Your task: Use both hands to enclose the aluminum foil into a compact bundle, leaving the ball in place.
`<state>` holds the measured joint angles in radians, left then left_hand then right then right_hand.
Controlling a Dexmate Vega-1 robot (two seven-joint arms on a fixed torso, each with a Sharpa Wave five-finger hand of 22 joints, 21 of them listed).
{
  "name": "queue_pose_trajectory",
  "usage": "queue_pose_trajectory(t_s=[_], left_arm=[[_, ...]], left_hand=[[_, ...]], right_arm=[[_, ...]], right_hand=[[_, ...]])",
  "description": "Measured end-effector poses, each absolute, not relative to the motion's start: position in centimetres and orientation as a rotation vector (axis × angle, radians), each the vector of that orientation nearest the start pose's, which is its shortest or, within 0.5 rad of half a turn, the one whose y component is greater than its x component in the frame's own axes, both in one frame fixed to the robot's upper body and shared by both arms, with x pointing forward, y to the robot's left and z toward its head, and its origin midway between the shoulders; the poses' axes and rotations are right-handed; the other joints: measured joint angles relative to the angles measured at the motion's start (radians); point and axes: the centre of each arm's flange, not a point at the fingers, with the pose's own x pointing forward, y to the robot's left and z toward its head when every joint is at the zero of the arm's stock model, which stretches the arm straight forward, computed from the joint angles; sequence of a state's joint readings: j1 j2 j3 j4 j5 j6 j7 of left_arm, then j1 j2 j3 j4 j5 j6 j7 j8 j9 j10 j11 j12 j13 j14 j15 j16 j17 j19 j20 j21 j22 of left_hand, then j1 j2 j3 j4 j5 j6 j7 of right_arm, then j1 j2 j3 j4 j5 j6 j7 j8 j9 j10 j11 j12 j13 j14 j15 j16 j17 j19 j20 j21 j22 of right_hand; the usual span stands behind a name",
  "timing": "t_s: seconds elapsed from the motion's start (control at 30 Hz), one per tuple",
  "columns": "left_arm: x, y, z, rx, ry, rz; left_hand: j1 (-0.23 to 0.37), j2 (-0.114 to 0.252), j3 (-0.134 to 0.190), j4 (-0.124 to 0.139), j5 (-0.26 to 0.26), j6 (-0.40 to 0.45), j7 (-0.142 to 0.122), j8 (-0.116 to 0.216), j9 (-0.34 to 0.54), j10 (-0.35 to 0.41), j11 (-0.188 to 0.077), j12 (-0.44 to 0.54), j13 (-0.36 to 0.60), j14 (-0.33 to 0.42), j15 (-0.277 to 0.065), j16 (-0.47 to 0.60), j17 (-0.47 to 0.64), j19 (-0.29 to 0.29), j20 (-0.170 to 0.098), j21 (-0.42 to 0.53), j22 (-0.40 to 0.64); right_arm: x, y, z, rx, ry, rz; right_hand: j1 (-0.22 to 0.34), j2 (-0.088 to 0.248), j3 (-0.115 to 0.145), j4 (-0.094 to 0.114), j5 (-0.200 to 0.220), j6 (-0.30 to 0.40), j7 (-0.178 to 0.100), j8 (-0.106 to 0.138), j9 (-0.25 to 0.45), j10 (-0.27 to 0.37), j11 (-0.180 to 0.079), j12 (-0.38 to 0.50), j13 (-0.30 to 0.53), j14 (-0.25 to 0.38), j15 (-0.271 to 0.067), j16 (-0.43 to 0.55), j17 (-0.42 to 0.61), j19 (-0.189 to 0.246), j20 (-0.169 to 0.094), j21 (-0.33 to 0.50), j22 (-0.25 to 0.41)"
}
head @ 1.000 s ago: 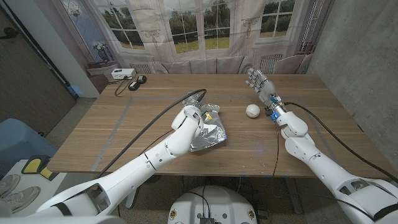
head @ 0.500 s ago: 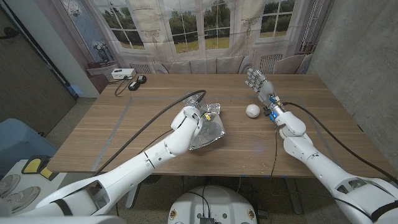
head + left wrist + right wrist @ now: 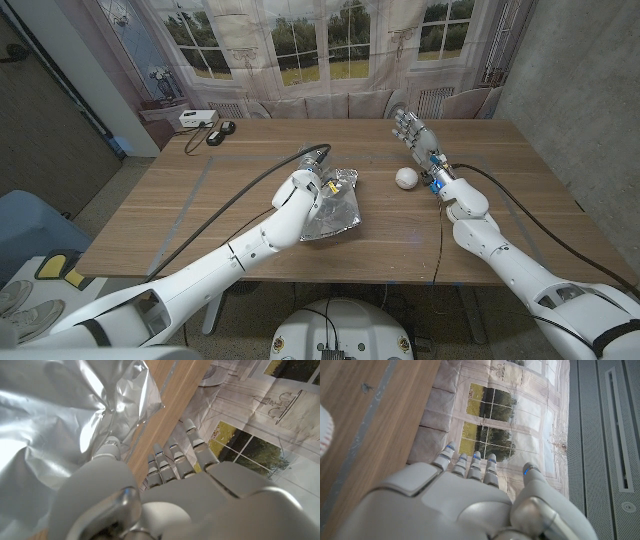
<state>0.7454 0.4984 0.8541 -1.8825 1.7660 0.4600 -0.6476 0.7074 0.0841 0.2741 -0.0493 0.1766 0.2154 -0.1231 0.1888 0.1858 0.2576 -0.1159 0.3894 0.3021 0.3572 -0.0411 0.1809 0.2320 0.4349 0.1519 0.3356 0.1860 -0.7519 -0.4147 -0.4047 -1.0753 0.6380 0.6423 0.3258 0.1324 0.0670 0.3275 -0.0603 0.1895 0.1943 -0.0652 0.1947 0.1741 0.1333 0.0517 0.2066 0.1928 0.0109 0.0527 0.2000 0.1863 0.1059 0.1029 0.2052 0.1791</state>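
Your left robot hand [image 3: 305, 190] sits at the left edge of the aluminum foil [image 3: 335, 210], its back toward the head camera. In the left wrist view, a thumb tip [image 3: 107, 450] presses against the crinkled sheet while the other fingers [image 3: 172, 460] extend straight and close together past the foil's edge, over bare wood. The sheet is merely touched, not pinched.

Your right robot hand [image 3: 413, 132] stands well to the right and farther back, fingers straight and slightly fanned, holding nothing. The right wrist view shows its fingertips [image 3: 470, 465] apart from one another and clear of the counter [image 3: 200, 200].

The foil lies near the middle of the counter as a loose, creased sheet, one corner lifted at its far end beside the left robot hand. It is not yet bundled.

The ball [image 3: 405, 178], white, rests on the wood to the right of the foil and apart from it, just near-left of the right robot hand and not touching it.

At the counter's far left corner lie a white box [image 3: 194, 119] and a small black device [image 3: 218, 132].
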Motion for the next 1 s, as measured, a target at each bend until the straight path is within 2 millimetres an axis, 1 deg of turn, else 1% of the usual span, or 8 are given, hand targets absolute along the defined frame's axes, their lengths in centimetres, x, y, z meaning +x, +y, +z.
queue_pose_trajectory(t_s=[0.07, 0.2, 0.27, 0.37, 0.57, 0.67, 0.8, 1.0], left_arm=[[54.7, 7.3, 1.0, 2.154, -0.431, 0.362], [53.9, 7.1, 1.3, 2.114, -0.482, 0.364], [53.5, 7.1, 1.4, 2.087, -0.508, 0.358], [52.9, 7.1, 1.5, 2.031, -0.547, 0.343], [51.8, 7.4, 1.2, 1.938, -0.599, 0.321], [51.3, 7.6, 1.0, 1.893, -0.62, 0.305], [50.7, 8.0, 0.7, 1.836, -0.65, 0.287], [50.1, 8.6, 0.0, 1.732, -0.704, 0.254]], left_hand=[[-0.017, 0.009, -0.006, 0.006, 0.0, 0.0, 0.0, 0.004, 0.0, 0.003, 0.006, 0.0, -0.001, 0.0, 0.0, 0.005, -0.003, -0.002, 0.002, 0.0, 0.0], [-0.042, 0.011, -0.006, 0.014, 0.0, 0.034, 0.003, 0.011, 0.0, 0.057, 0.009, 0.0, -0.01, 0.038, -0.002, 0.027, -0.017, 0.029, -0.013, 0.0, 0.0], [-0.046, 0.008, -0.006, 0.014, 0.0, 0.042, 0.005, 0.011, 0.0, 0.072, 0.011, 0.0, -0.014, 0.051, -0.004, 0.028, -0.022, 0.048, -0.017, 0.005, 0.0], [-0.052, 0.011, -0.006, 0.014, 0.0, 0.054, 0.007, 0.019, 0.0, 0.078, 0.016, 0.0, -0.016, 0.053, -0.005, 0.028, -0.027, 0.066, -0.019, 0.009, 0.0], [-0.056, 0.01, -0.006, 0.014, 0.0, 0.078, 0.009, 0.026, 0.0, 0.083, 0.021, -0.005, -0.02, 0.056, -0.002, 0.028, -0.032, 0.067, -0.02, 0.009, -0.005], [-0.064, 0.01, -0.006, 0.014, 0.0, 0.103, 0.006, 0.03, 0.0, 0.094, 0.026, -0.009, -0.026, 0.065, -0.003, 0.028, -0.036, 0.071, -0.016, 0.005, -0.005], [-0.083, 0.029, 0.005, 0.018, 0.0, 0.124, 0.005, 0.034, 0.0, 0.099, 0.024, -0.023, -0.036, 0.074, -0.005, 0.028, -0.041, 0.072, -0.015, 0.004, -0.005], [-0.086, 0.054, 0.017, 0.016, 0.0, 0.129, 0.01, 0.03, 0.0, 0.093, 0.029, -0.039, -0.047, 0.056, -0.003, 0.019, -0.046, 0.063, -0.005, -0.014, -0.009]], right_arm=[[64.3, -26.0, -1.1, -0.033, -0.856, 0.416], [63.6, -25.4, -1.0, -0.048, -0.883, 0.425], [63.2, -25.1, -1.0, -0.059, -0.894, 0.43], [62.6, -24.6, -1.0, -0.079, -0.908, 0.442], [61.4, -23.7, -1.1, -0.111, -0.934, 0.465], [60.9, -23.3, -1.2, -0.125, -0.949, 0.469], [60.1, -22.7, -1.6, -0.151, -0.973, 0.457], [59.0, -21.6, -2.5, -0.212, -1.006, 0.414]], right_hand=[[0.005, 0.01, 0.005, -0.005, 0.003, 0.014, 0.006, 0.002, 0.0, 0.016, 0.001, 0.002, 0.0, 0.011, -0.011, 0.001, 0.0, 0.011, -0.011, 0.003, 0.0], [0.066, 0.075, 0.056, -0.031, 0.008, 0.072, 0.011, 0.005, 0.0, 0.07, -0.001, 0.009, 0.0, 0.069, -0.025, 0.011, -0.005, 0.065, -0.065, 0.02, 0.0], [0.093, 0.086, 0.075, -0.04, 0.008, 0.089, 0.014, 0.009, 0.0, 0.091, -0.002, 0.016, 0.0, 0.092, -0.041, 0.012, -0.005, 0.085, -0.085, 0.022, 0.0], [0.105, 0.09, 0.084, -0.047, 0.008, 0.101, 0.012, 0.009, 0.0, 0.105, -0.009, 0.017, 0.0, 0.105, -0.055, 0.012, -0.005, 0.096, -0.096, 0.022, 0.0], [0.126, 0.098, 0.108, -0.035, 0.006, 0.119, 0.006, 0.01, 0.001, 0.116, -0.013, 0.017, 0.0, 0.12, -0.058, 0.02, -0.002, 0.109, -0.109, 0.027, 0.0], [0.146, 0.102, 0.132, -0.022, -0.001, 0.148, 0.008, 0.01, 0.005, 0.145, -0.018, 0.019, 0.0, 0.148, -0.069, 0.031, 0.002, 0.134, -0.118, 0.033, 0.0], [0.159, 0.107, 0.154, 0.001, -0.005, 0.185, 0.007, 0.016, 0.005, 0.182, -0.018, 0.028, 0.0, 0.179, -0.089, 0.041, 0.007, 0.162, -0.126, 0.041, 0.0], [0.166, 0.105, 0.158, 0.004, -0.009, 0.194, 0.011, 0.016, 0.005, 0.192, -0.014, 0.028, 0.0, 0.182, -0.081, 0.041, 0.007, 0.171, -0.128, 0.043, 0.0]])
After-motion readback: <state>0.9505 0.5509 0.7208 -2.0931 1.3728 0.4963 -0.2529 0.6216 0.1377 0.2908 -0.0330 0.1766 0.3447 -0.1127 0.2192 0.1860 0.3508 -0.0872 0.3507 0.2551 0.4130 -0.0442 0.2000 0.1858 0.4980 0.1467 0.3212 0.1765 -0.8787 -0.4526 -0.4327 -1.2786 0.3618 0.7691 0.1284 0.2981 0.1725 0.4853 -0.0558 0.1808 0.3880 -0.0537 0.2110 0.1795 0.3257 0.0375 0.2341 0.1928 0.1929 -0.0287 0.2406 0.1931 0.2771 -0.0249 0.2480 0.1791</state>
